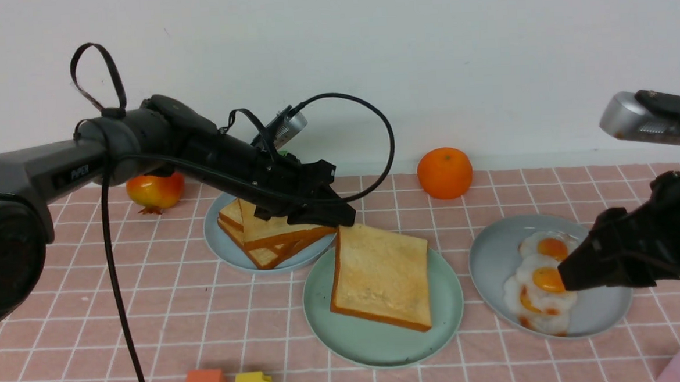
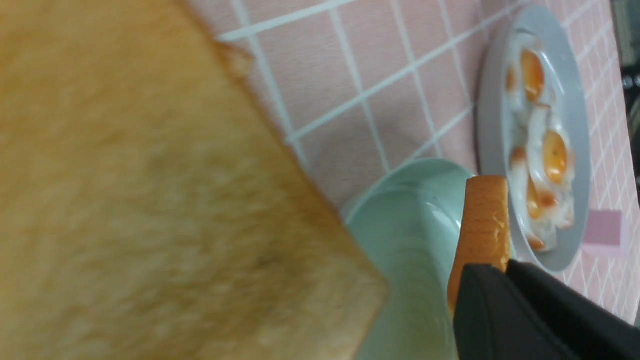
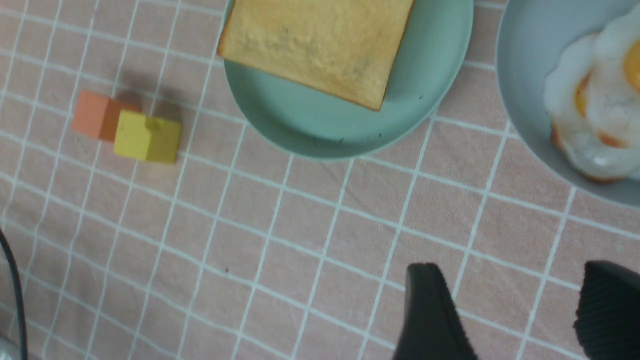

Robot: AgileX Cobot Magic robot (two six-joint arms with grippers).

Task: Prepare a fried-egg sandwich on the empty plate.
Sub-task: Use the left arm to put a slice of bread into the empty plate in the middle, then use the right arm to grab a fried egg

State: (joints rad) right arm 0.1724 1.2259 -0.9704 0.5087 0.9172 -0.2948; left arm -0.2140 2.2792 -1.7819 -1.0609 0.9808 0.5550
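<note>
Mint-green plate (image 1: 383,343) sits mid-table in the front view, with a toast slice (image 1: 382,276) on it, slightly tilted, its far corner pinched by the left gripper (image 1: 344,217). Behind, a toast pile (image 1: 264,236) fills a grey-blue plate (image 1: 226,249). The right gripper (image 1: 568,275) hovers in front of fried eggs (image 1: 540,297) on a second such plate. In the left wrist view, black fingers (image 2: 500,310) clamp the slice's crust edge above the mint-green plate. The right wrist view shows the right gripper's jaws spread wide and holding nothing, over pink checked cloth (image 3: 250,225); an orange block (image 3: 92,114) and a yellow block (image 3: 147,137) stand close together
</note>
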